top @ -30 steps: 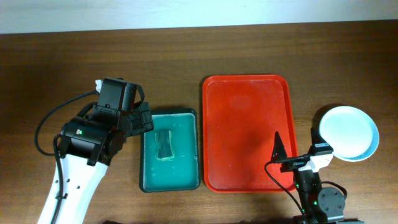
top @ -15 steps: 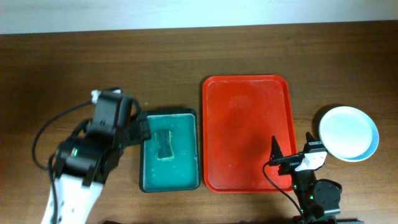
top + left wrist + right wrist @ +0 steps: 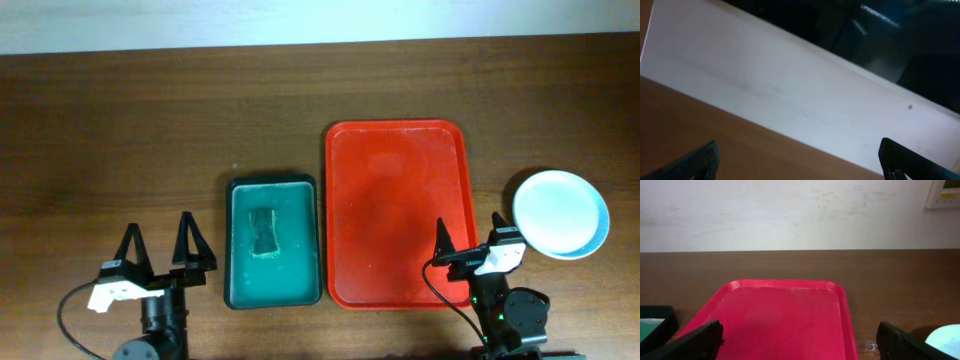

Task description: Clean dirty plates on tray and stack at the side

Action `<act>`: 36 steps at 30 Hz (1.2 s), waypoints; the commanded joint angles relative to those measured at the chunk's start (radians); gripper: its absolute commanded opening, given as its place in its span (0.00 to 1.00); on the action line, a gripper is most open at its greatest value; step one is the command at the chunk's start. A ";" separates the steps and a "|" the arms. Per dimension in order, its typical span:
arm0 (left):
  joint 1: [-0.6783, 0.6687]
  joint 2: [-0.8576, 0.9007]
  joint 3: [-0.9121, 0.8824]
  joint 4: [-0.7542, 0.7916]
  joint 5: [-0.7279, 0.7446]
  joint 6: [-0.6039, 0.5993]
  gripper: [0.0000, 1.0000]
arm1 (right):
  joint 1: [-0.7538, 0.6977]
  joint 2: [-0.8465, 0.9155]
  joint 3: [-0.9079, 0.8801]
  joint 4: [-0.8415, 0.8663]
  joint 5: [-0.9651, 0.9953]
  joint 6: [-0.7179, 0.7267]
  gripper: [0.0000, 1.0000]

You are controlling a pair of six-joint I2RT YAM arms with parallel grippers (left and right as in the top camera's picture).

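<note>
The red tray (image 3: 397, 150) lies bare in the middle of the table; it also fills the lower part of the right wrist view (image 3: 785, 320). The pale-blue plates (image 3: 560, 213) sit stacked to the right of the tray, and an edge of them shows in the right wrist view (image 3: 946, 336). My right gripper (image 3: 466, 243) is open and empty at the tray's near right corner. My left gripper (image 3: 157, 250) is open and empty at the near left, left of the basin. In the left wrist view its fingers (image 3: 800, 160) frame only table and wall.
A dark teal-green basin (image 3: 238, 290) with a sponge (image 3: 263, 232) in it stands just left of the tray. A pale wall runs along the far table edge.
My left arm has pulled back from beside the basin to the near left edge of the table. The right arm has settled slightly back. Tray and plates have not moved.
</note>
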 commanded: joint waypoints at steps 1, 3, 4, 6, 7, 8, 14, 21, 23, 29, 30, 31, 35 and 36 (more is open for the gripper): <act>0.006 -0.007 -0.135 0.144 0.008 0.009 1.00 | -0.006 -0.006 -0.005 -0.004 0.002 -0.003 0.98; 0.008 -0.007 -0.196 0.132 0.008 0.002 0.99 | -0.006 -0.006 -0.005 -0.004 0.002 -0.003 0.99; 0.008 -0.007 -0.197 0.061 0.008 0.002 0.99 | -0.006 -0.006 -0.005 -0.004 0.002 -0.003 0.98; 0.008 -0.007 -0.197 -0.003 0.008 0.002 0.99 | -0.006 -0.006 -0.005 -0.004 0.002 -0.003 0.98; 0.008 -0.007 -0.197 -0.028 0.008 0.002 0.99 | -0.006 -0.006 -0.005 -0.004 0.002 -0.003 0.98; 0.008 -0.007 -0.197 -0.068 0.013 0.002 0.99 | -0.006 -0.006 -0.005 -0.004 0.002 -0.003 0.98; 0.013 -0.007 -0.196 -0.068 0.019 0.002 0.99 | -0.006 -0.006 -0.005 -0.004 0.002 -0.003 0.99; 0.013 -0.007 -0.196 -0.068 0.019 0.002 0.99 | -0.006 -0.006 -0.005 -0.004 0.002 -0.003 0.98; 0.013 -0.007 -0.196 -0.068 0.019 0.002 0.99 | -0.006 -0.006 -0.005 -0.004 0.002 -0.003 0.98; 0.013 -0.007 -0.196 -0.068 0.019 0.002 0.99 | -0.006 -0.006 -0.005 -0.004 0.002 -0.003 0.98; 0.013 -0.007 -0.196 -0.068 0.019 0.002 0.99 | -0.006 -0.006 -0.005 -0.004 0.002 -0.003 0.98; 0.013 -0.007 -0.196 -0.068 0.019 0.002 0.99 | -0.006 -0.006 -0.005 -0.004 0.002 -0.003 0.98; 0.013 -0.007 -0.196 -0.068 0.019 0.002 0.99 | -0.006 -0.006 -0.005 -0.004 0.002 -0.003 0.98; 0.013 -0.007 -0.196 -0.068 0.019 0.002 0.99 | -0.006 -0.006 -0.005 -0.004 0.002 -0.003 0.98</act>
